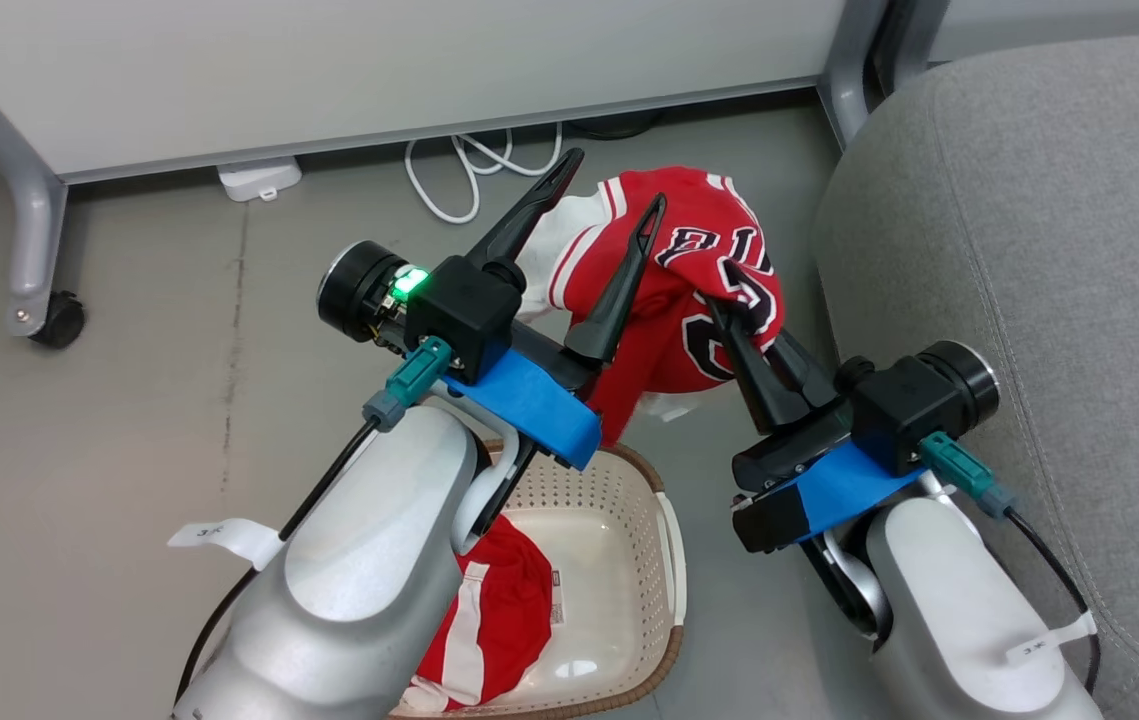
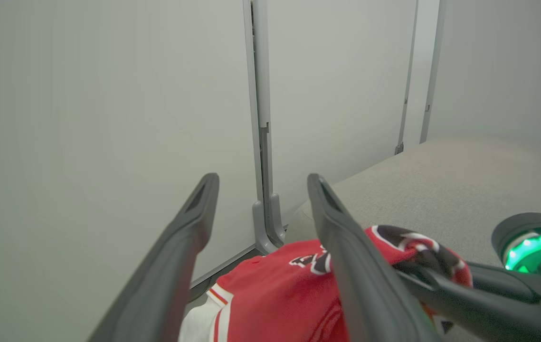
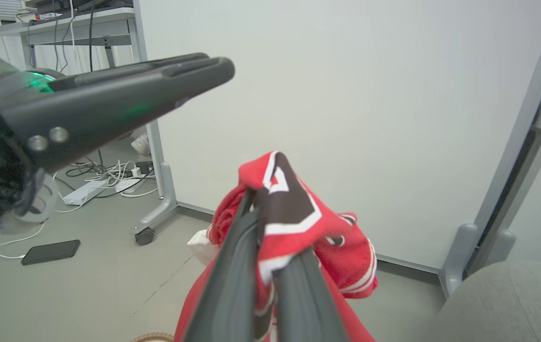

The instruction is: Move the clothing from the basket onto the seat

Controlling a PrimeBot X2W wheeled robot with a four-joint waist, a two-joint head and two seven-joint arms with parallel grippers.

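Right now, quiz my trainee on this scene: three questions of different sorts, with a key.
1. True or false: the left claw is shut on the jersey.
2. Pick one: the red shorts lie A in the basket, B in the right claw, C in the left claw.
3. Short answer: which claw holds the jersey in the air?
Key: 1 false, its fingers stand apart; 2 A; 3 the right claw.
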